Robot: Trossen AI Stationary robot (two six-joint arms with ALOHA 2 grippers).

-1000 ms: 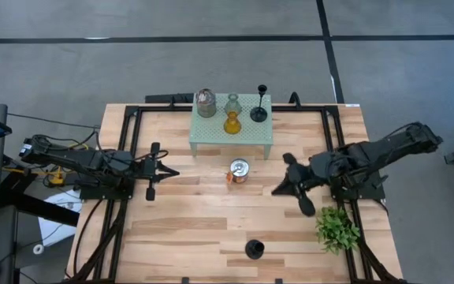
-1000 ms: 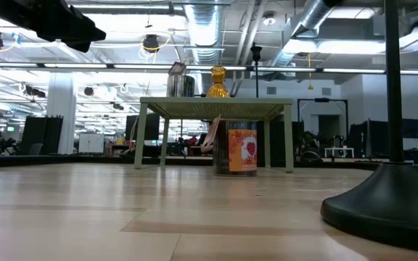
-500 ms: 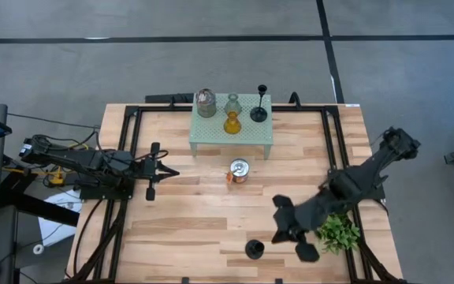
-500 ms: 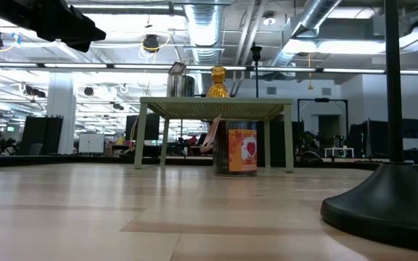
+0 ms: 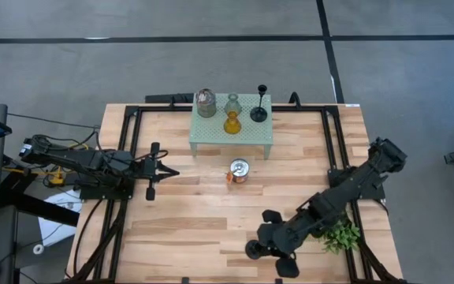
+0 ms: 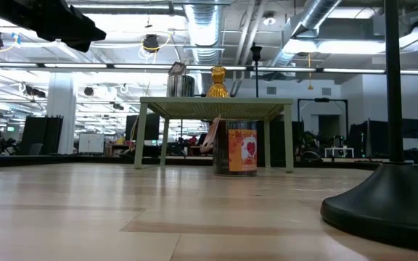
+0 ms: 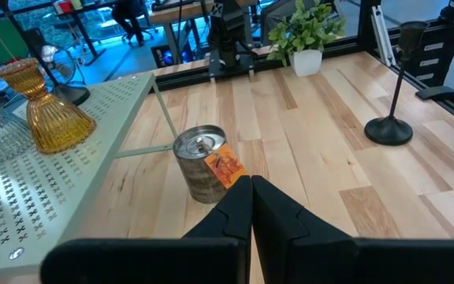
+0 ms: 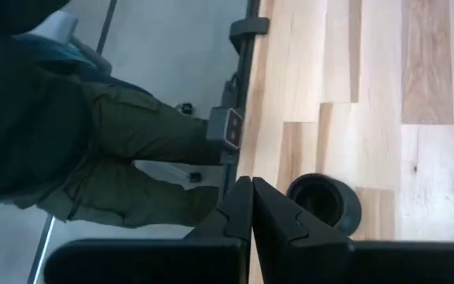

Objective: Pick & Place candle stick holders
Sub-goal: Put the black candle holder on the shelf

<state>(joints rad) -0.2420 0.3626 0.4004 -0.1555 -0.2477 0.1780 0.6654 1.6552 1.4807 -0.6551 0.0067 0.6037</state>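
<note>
Hovering with its fingers pressed shut and empty, the right gripper point(image 5: 268, 243) now sits just beside the tall black holder point(image 5: 254, 249) near the tabletop's front edge; a second ago it was mid-table, right of the orange-and-silver tin point(image 5: 239, 170). Its arm stretches diagonally from the right edge, over the leafy plant point(image 5: 342, 235). The left gripper point(image 5: 164, 172), also closed on nothing, waits near the left edge, unchanged.
</note>
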